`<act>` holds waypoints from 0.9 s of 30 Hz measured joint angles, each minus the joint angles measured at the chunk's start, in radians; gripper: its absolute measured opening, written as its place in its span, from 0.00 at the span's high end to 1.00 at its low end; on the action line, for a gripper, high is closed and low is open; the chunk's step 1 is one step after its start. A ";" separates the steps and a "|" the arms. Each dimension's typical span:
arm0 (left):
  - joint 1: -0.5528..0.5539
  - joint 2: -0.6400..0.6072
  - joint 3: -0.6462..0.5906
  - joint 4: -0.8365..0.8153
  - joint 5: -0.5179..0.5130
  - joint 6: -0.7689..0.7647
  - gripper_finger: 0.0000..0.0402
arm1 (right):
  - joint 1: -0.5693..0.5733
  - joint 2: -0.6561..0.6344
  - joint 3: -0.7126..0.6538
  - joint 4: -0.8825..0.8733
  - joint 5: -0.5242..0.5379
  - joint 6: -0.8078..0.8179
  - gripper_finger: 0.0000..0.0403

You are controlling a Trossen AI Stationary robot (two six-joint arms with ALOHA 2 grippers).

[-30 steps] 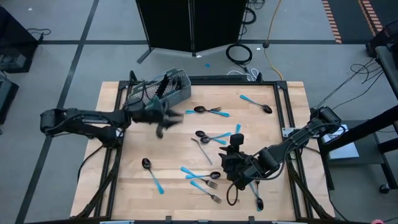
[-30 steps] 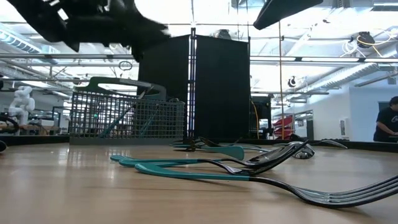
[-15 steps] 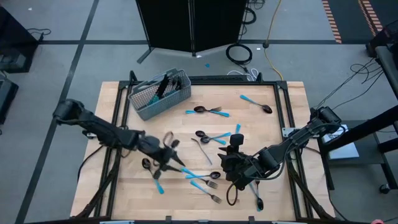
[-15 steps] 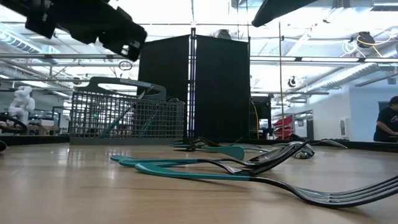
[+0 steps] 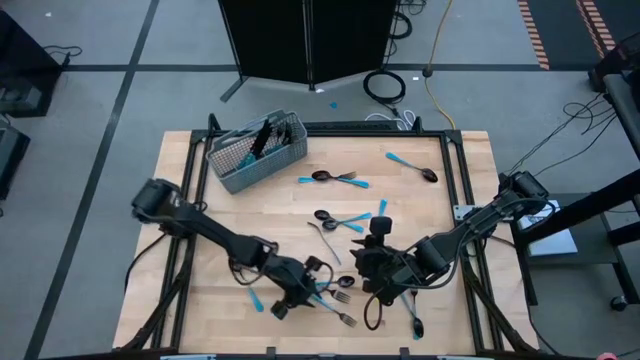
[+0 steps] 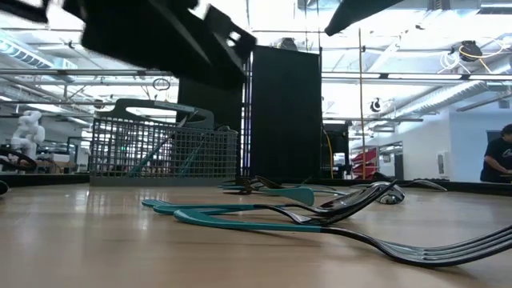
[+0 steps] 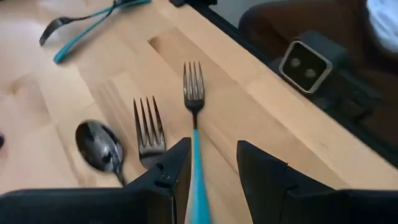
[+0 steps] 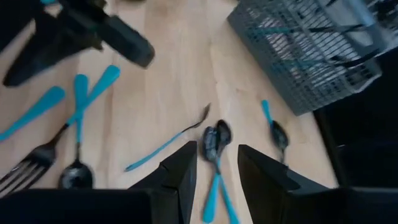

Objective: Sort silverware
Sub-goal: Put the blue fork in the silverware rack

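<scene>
Blue-handled fork [image 7: 194, 118] sat between my left gripper [image 5: 297, 297] fingers, part open, nothing clamped yet, near the counter [image 5: 200, 300] front edge. Second fork [image 7: 148, 129] and spoon [image 7: 99, 144] lay just beside it, so I could've snagged or shoved those. Right gripper [image 5: 372, 268] hovered part open, empty, w/ the rest of the silverware [image 5: 335, 180] scattered mid-counter.

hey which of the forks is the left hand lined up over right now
The fork whose blue handle runs up between the left hand's open fingers, nearest the table's front edge. The other fork lies beside it, next to a spoon, outside the fingers.

One wire basket [image 5: 256, 151], two arms, and about a dozen blue-handled silverware pieces [image 5: 340, 180] loose on the table.
</scene>
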 joint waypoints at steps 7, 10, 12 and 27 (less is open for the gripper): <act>0.028 0.138 0.064 0.120 0.082 -0.004 0.69 | -0.006 0.000 0.000 -0.003 -0.020 -0.070 0.73; 0.024 0.187 0.084 0.158 0.097 -0.047 0.69 | -0.014 0.000 0.000 -0.003 -0.020 -0.071 0.73; 0.018 0.217 0.101 0.175 0.095 -0.063 0.69 | -0.017 0.000 0.000 -0.003 -0.021 -0.068 0.73; 0.003 0.352 0.160 0.175 -0.008 -0.161 0.69 | -0.017 0.001 0.000 0.012 -0.111 0.182 0.73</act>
